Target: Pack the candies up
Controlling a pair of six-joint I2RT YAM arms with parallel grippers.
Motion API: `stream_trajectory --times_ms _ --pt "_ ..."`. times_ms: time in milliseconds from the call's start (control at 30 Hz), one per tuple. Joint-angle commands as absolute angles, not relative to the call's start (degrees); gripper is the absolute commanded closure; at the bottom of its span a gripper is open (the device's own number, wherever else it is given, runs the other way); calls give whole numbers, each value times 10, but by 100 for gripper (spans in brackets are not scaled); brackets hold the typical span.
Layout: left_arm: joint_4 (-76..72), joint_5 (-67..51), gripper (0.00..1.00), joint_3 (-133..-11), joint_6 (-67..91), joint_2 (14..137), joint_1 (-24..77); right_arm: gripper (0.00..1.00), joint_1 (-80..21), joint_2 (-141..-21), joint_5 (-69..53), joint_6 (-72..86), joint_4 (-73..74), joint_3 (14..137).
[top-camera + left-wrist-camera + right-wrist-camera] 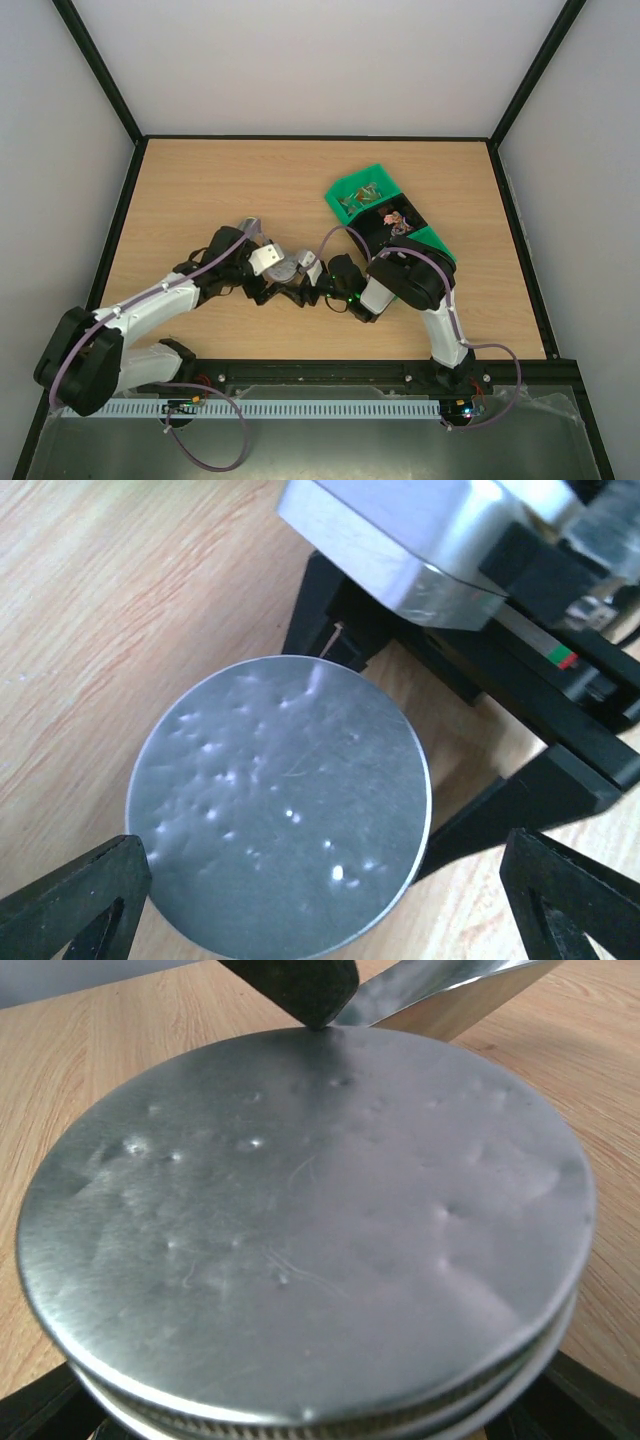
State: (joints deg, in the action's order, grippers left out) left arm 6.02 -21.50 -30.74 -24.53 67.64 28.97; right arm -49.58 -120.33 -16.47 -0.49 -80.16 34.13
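Wooden table point(200, 190), near-edge middle: left gripper point(325, 865) released, jaws astride round silver metal lid point(280, 810); right gripper point(315, 1410) apparently clasps pale jar point(505, 1412) beneath. Recommend closing squarely on lid rim, jar held steady.

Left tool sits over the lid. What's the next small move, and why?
Probably close the left tool on the round silver lid. Its fingers stand open either side of the rim, the right tool seems to steady the jar below, and the lid is still on, so no candies can go in.
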Motion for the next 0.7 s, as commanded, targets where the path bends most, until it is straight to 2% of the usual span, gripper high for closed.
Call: stream_trajectory --times_ms 0,333,667 --pt "18 -177 0 -302 -220 693 294 53 -497 -1215 -142 19 -788 338" --pt "12 -168 0 -321 -219 718 293 54 -498 -1208 -142 14 -783 334" --pt "16 -216 1 -345 -216 747 294 55 -499 -1207 -145 10 -776 338"
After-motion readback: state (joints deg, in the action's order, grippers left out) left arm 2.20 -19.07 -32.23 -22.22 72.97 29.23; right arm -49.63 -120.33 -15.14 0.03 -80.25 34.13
